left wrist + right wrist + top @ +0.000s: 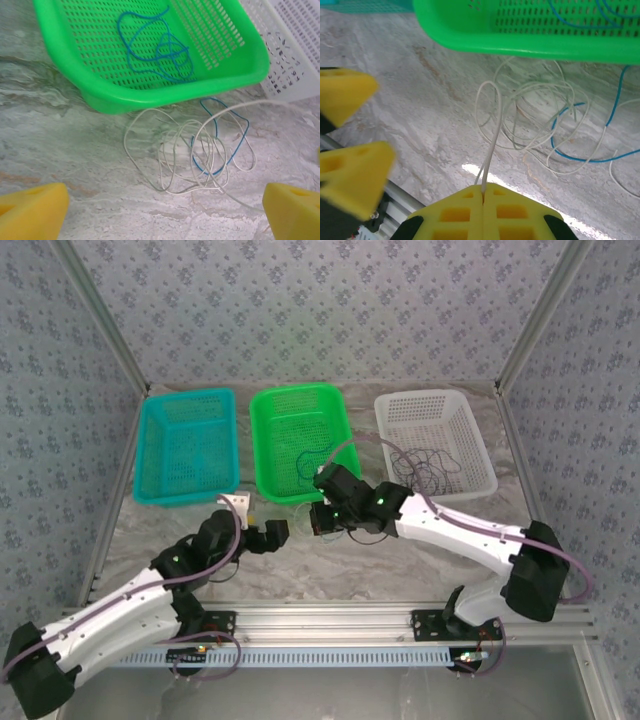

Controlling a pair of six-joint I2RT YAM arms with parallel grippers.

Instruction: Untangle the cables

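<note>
— Whitish cable (490,130), thin and glossy: what pinches it?
— The right gripper (483,189), yellow pads (460,212) pressed together on one loop; the rest tangles with the blue cable (580,155) just ahead, on the veined marble tabletop (420,115).
— And the left gripper (162,215)?
— Spread wide, the loops lying ahead of it.

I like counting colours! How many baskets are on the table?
3. A teal basket sits on the left, a green basket in the middle and a white basket on the right, side by side in a row. None seems hidden.

Lab test cell, aluminium frame (330,618), backdrop walls (330,310)
</note>
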